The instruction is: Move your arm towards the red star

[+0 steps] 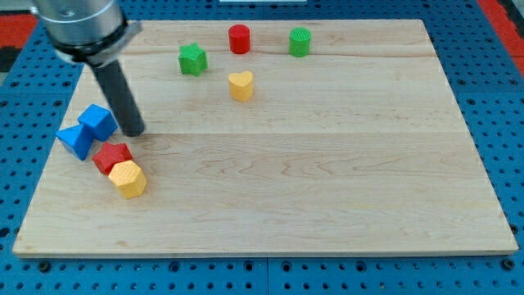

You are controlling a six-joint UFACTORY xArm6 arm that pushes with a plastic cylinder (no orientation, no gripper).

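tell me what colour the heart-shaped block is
Yellow. The heart block shows plainly in the camera view, near the board's top centre, well away from my tip.

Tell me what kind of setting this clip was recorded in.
Most likely a robotics lab bench: a wooden board lies on a blue perforated base, with small coloured blocks such as the red star scattered on it. My tip sits just above the red star, right of the blue cube.

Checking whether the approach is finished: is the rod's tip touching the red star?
Apart. The camera view shows a strip of bare wood between my tip and the red star, which lies below and to the view's left.
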